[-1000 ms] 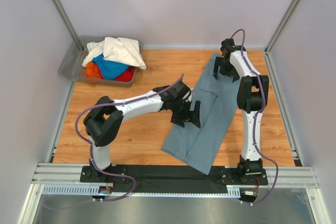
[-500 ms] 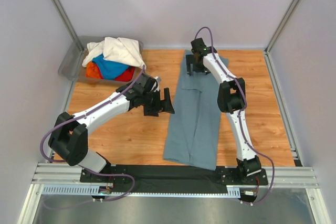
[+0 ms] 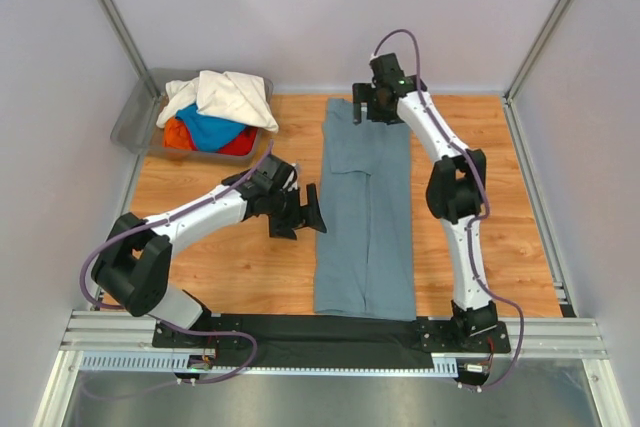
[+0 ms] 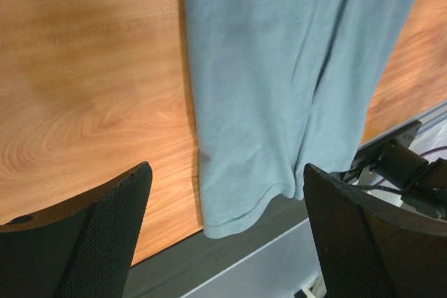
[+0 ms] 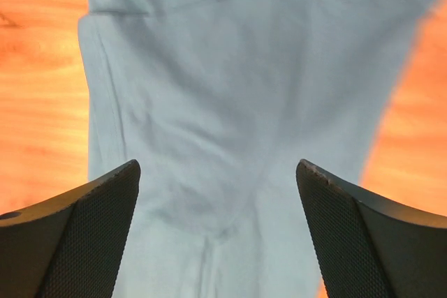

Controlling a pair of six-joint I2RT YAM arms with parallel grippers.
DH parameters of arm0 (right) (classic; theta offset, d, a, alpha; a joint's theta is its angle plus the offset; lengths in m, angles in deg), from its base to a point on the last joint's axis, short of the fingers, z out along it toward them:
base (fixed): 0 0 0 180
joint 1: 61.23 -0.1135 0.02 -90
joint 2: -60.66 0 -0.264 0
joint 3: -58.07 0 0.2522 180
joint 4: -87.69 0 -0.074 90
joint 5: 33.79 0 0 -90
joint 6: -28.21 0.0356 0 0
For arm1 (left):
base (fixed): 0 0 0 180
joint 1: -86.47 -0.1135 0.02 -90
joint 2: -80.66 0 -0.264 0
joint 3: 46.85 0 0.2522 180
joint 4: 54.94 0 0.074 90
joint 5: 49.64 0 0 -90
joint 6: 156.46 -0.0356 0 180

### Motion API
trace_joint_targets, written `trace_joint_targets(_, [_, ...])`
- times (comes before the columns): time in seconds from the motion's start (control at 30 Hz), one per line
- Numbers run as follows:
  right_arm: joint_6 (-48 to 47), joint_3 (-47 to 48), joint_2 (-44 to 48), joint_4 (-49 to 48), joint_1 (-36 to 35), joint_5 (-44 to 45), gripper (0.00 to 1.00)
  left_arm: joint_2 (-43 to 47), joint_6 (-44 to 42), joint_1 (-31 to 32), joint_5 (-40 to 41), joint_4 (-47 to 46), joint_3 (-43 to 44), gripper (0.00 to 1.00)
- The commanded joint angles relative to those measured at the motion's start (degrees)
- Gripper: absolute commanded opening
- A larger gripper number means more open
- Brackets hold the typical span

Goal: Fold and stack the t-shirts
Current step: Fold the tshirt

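Note:
A slate grey-blue t-shirt [image 3: 365, 207], folded lengthwise into a long strip, lies flat on the wooden table from the back edge to the front rail. It also shows in the left wrist view [image 4: 279, 82] and the right wrist view [image 5: 237, 102]. My left gripper [image 3: 306, 215] is open and empty just left of the strip's middle. My right gripper [image 3: 375, 105] is open and empty above the strip's far end. Cream-white [image 3: 230, 95], bright blue [image 3: 208, 129] and red-orange [image 3: 180, 135] shirts are heaped in a bin.
The grey plastic bin [image 3: 135, 119] stands at the back left corner. Bare wooden table [image 3: 500, 197] lies on both sides of the strip. The black front rail [image 3: 300, 332] runs under the shirt's near hem. Enclosure walls stand on three sides.
The shirt has swung from slanted to straight, front to back, and shifted left. My right gripper moved left along the back edge. My left gripper drew back to the left of the shirt.

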Motion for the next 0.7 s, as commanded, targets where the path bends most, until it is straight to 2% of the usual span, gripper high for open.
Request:
trace_joint_targets(0.0, [0.50,-8.11,11.21,2.74,1.05,0.07,0.93,1.95,3.58,0.00,-3.13,-2.72,-3.66,0.95])
trace_joint_targets(0.1, [2.07,-15.60,14.21,4.58,0.70,-2.21,0.87,4.85,5.61,0.35,-3.40,-4.49,-6.74,0.94])
trace_joint_targets(0.27, [3.31,-19.56,14.12,8.54,-2.19,-0.55,0.91,8.63,6.05,2.37,-1.56,-1.60,-7.45,0.94])
trace_joint_targets(0.43, [4.27,-23.34,12.99,9.43,-3.25,-0.63,0.91,10.65,8.77,4.13,-1.12,-2.73,-9.99,0.94])
trace_joint_targets(0.57, [4.98,-22.30,9.30,7.68,-3.78,-1.16,0.92,11.36,9.13,4.40,-1.03,-4.14,-12.46,0.94])
trace_joint_targets(0.67, [6.73,-16.60,3.42,8.02,-3.87,-0.55,0.92,11.62,8.60,4.40,-0.33,-3.35,-12.72,0.94])
